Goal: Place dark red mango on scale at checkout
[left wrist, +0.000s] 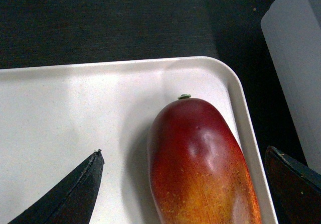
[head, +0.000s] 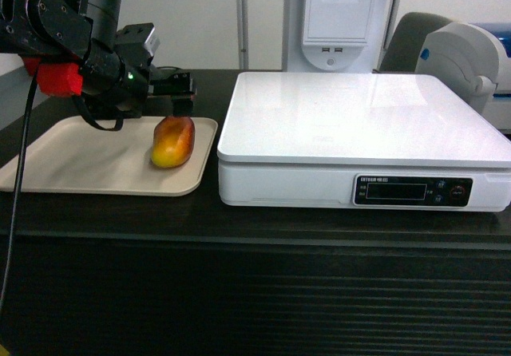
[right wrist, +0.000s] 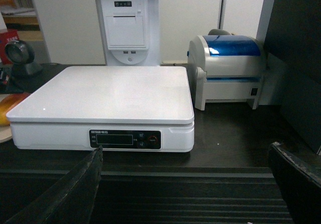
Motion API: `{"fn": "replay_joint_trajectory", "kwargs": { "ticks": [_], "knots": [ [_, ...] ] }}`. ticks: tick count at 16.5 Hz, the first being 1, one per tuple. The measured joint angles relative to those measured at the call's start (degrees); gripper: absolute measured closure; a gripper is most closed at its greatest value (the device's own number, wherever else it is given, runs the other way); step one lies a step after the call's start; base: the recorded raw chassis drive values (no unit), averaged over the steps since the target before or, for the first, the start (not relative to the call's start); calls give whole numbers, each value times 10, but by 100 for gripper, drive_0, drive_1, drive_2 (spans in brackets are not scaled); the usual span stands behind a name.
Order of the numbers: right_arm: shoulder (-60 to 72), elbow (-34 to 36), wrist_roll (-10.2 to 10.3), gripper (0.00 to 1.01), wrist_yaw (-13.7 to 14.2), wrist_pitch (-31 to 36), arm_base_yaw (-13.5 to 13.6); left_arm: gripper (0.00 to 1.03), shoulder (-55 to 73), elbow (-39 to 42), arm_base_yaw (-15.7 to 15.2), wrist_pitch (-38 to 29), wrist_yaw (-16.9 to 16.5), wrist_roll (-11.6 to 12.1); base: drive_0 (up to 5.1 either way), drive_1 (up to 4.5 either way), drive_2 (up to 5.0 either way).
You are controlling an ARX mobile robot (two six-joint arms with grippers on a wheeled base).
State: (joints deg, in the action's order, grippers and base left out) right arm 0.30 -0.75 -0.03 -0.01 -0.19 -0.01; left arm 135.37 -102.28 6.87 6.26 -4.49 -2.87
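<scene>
Head view: left gripper hovers over the mango on the tray, scale to the right.

Left to right: the mango lies at the tray's right end, red on top, yellow lower down, near the rim and just beside the scale on the checkout. Left wrist view shows the jaws spread wide, one finger over bare tray, the other past the rim, the mango between them but nearer the right one. A good grasp likely means centring over the fruit, dropping straight, closing across its narrow width, then lifting clear of the rim. Right gripper faces the scale, jaws wide, holding nothing.
</scene>
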Motion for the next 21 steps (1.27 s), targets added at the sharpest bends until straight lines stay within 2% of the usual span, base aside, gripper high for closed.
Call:
{"fn": "replay_joint_trajectory", "kwargs": {
  "ticks": [8,16,18,21],
  "knots": [
    [0,0,0,3,0,0,0,5,27,-13,2,23,7,25,0,0,0],
    [0,0,0,3,0,0,0,5,45,-14,10,31,7,77,0,0,0],
    [0,0,0,3,0,0,0,36,45,-13,12,28,4,90,0,0,0],
    [0,0,0,3,0,0,0,40,45,-11,12,23,2,94,0,0,0]
  ]
}}
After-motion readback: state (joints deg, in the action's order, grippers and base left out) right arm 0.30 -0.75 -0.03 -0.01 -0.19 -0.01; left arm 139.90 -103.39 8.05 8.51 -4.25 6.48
